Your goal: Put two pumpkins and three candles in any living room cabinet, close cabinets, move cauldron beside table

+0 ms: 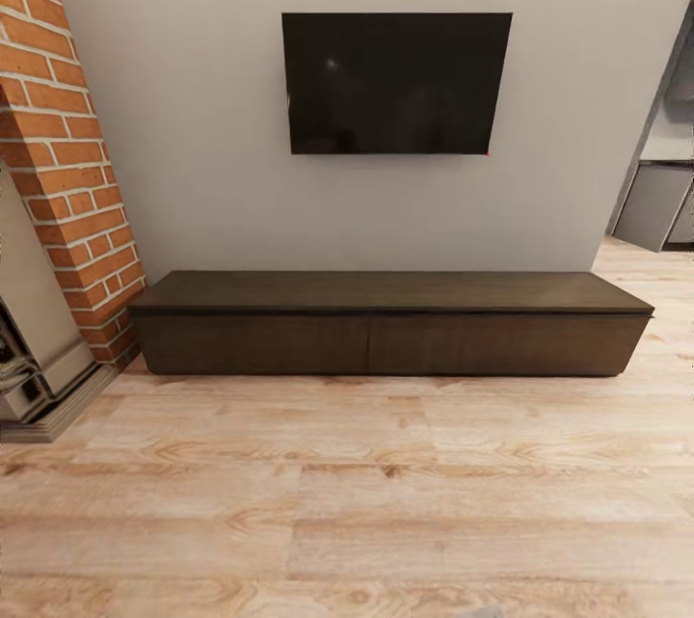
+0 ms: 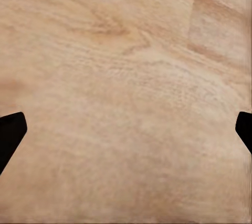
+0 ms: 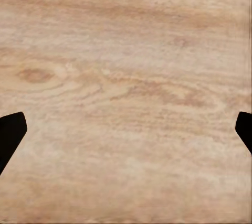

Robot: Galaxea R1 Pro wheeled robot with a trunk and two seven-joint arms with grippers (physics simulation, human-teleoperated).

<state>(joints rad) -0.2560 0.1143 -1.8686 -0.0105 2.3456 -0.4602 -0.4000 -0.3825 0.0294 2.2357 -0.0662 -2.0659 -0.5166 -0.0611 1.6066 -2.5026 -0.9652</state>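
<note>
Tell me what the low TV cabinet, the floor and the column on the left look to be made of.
Cabinet: dark brown wood or veneer, matte, with faint grain on its drawer fronts.
Floor: light wood planks, shown by knots, grain and plank seams, with a slight sheen; possibly laminate.
Column: red brick with pale mortar joints, rough and unglazed.

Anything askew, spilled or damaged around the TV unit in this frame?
Nothing stands out. The cabinet sits flush against the wall under the TV, both drawer fronts shut and level. No spill shows on the plank floor. Both grippers, left and right, hang open over floorboards.
</note>
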